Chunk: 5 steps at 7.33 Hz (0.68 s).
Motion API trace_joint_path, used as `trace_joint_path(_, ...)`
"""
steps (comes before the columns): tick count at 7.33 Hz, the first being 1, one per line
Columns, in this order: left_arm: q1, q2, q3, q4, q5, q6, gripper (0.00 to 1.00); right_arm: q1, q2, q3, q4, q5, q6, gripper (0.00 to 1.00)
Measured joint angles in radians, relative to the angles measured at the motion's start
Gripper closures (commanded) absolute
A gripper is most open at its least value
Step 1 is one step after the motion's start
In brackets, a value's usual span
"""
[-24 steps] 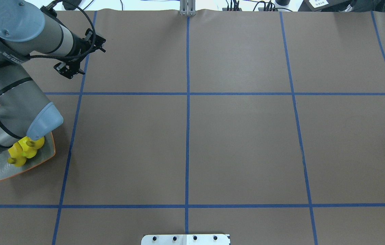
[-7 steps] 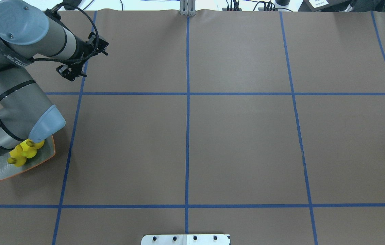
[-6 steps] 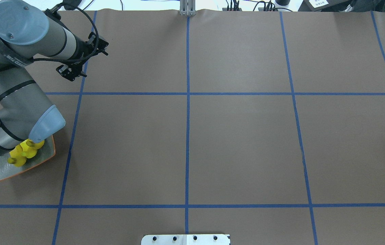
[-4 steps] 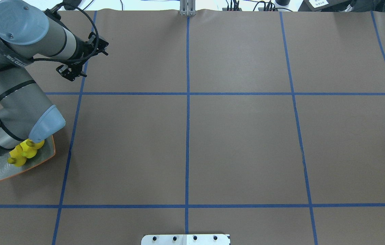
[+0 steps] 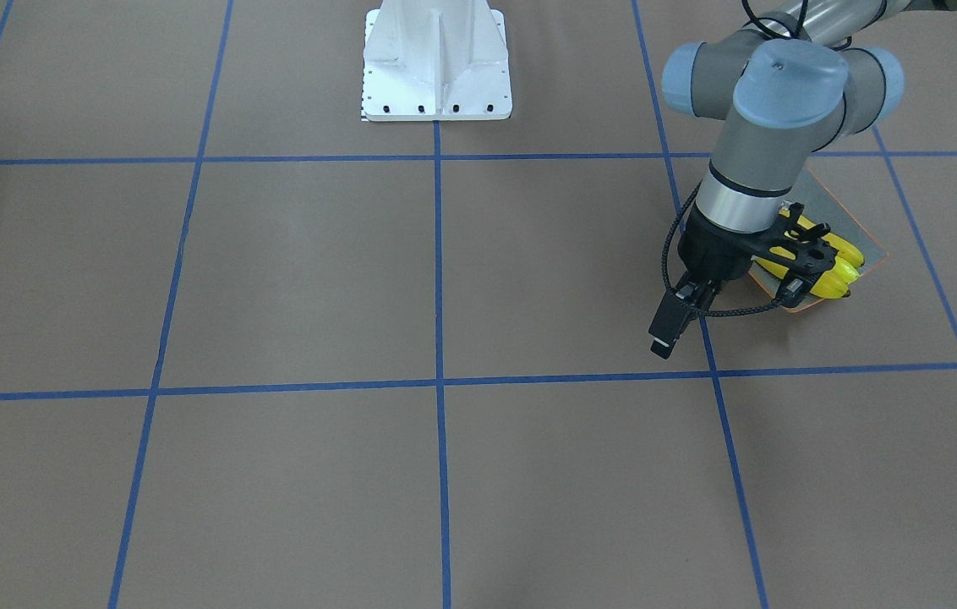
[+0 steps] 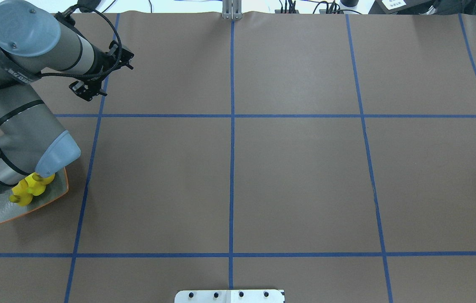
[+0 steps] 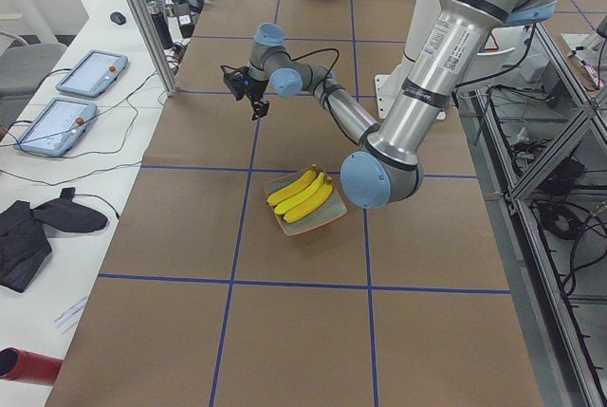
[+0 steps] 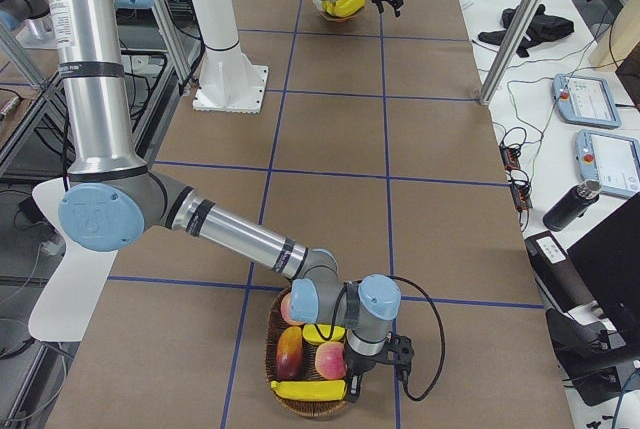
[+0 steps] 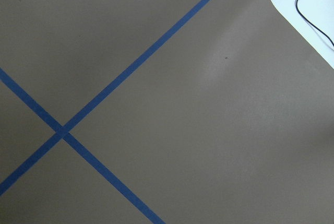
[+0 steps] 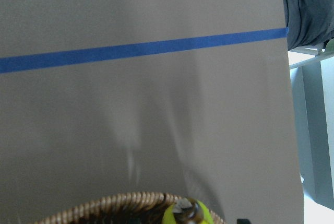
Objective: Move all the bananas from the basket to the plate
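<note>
Resting on the grey-green, orange-rimmed plate point(image 7: 308, 222) are three smooth, bright yellow bananas point(image 7: 303, 198); another lies in the wicker basket point(image 8: 310, 389). My left claw point(image 5: 666, 331) is wide open, empty; my right claw is partly open, though whether it is moving I cannot tell. No writing legible.

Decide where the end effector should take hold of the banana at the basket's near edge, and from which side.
Grip the banana across its middle, coming straight down from above. It lies flat along the basket rim with its long side up, and the red fruit behind it probably blocks a sideways approach.
</note>
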Motion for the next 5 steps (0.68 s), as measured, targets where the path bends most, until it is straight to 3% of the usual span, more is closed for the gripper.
trace_joint_path(5,0.001,0.001,0.002,-0.001,0.000,-0.001,0.00,-0.002,0.001,0.043,-0.001,-0.007,-0.010,1.00)
